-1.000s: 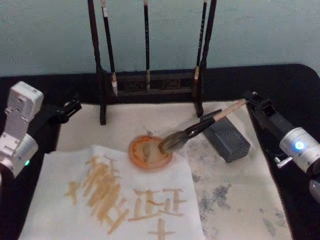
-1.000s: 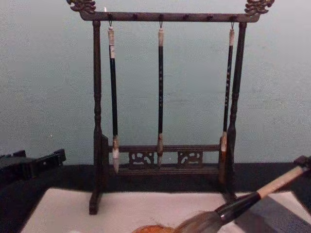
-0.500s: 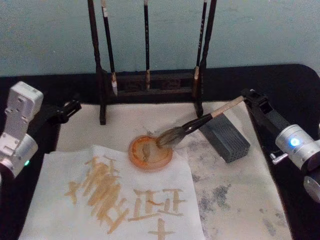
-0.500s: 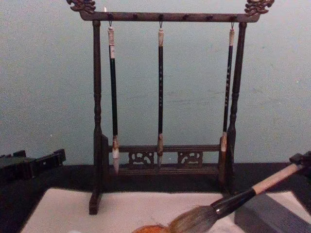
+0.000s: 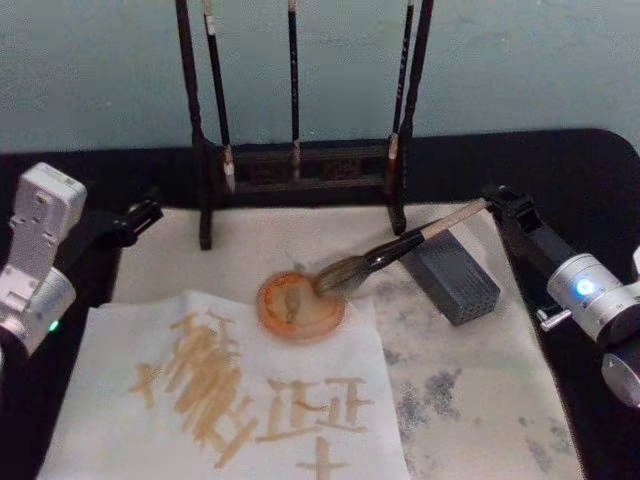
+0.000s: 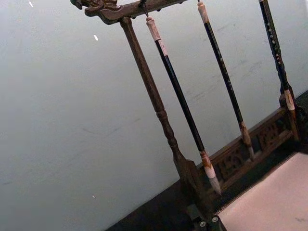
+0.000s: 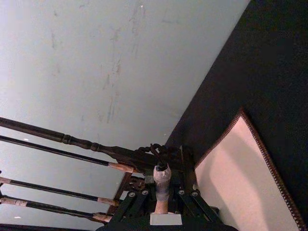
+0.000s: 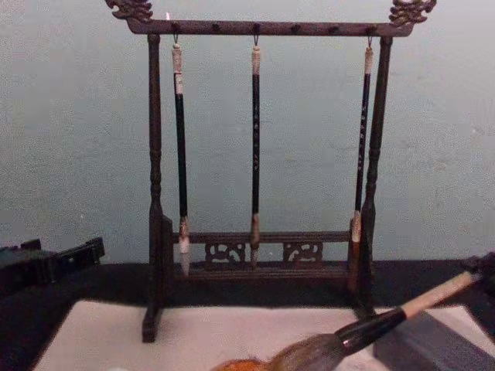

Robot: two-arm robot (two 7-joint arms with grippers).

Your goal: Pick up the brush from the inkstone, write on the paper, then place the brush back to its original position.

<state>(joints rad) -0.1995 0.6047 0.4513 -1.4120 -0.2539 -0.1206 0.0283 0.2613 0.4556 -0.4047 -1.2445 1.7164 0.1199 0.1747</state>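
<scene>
The brush [image 5: 400, 245] slants down to the left, its pale handle crossing the far corner of the dark grey inkstone [image 5: 455, 275] and its bushy bristles over the rim of a round orange dish [image 5: 300, 305]. I cannot tell whether it touches either. My right gripper [image 5: 497, 202] is shut on the handle's end; the cord loop pokes out past its fingers [image 7: 144, 199]. From the chest the brush [image 8: 371, 328] shows low at the right. The paper [image 5: 230, 390], a white sheet with orange-brown strokes, lies at the front left. My left gripper [image 5: 145, 213] is parked open at the left.
A dark wooden rack [image 8: 255, 154] with three thin black brushes stands at the back of the beige mat [image 5: 470, 400]. The mat has grey smudges on its right half. Black tabletop [image 5: 590, 170] surrounds it.
The right gripper carried the brush slightly left, so the bristles sit farther over the dish rim, then lowered the handle end a little. The left arm has stayed still.
</scene>
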